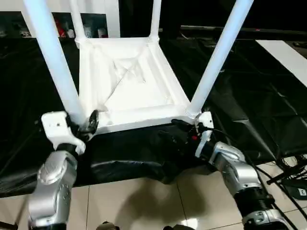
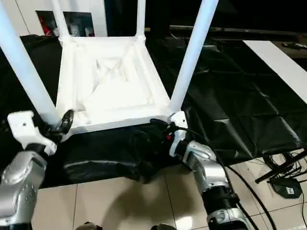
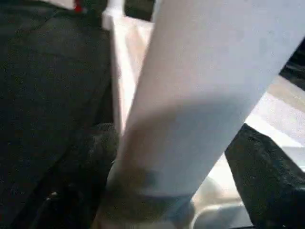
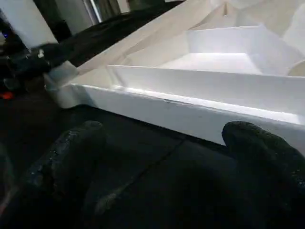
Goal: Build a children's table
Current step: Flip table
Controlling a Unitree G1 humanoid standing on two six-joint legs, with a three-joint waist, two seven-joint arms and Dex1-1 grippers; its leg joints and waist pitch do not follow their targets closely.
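Note:
The white children's table lies upside down on black cloth, its ribbed underside facing up. Four white legs stand in its corner sockets: the near-left leg, the near-right leg, and two far legs. My left gripper sits at the foot of the near-left leg. In the left wrist view that leg runs between the two black fingers, which stand open around it. My right gripper is low at the near-right corner. It is open, with bare cloth between its fingers and the tabletop's near rim just beyond.
Black cloth covers the low work surface and hangs over its front edge. Pale floor tiles lie below my forearms. Cables and a stand are on the floor at the right. A white strip crosses the far right.

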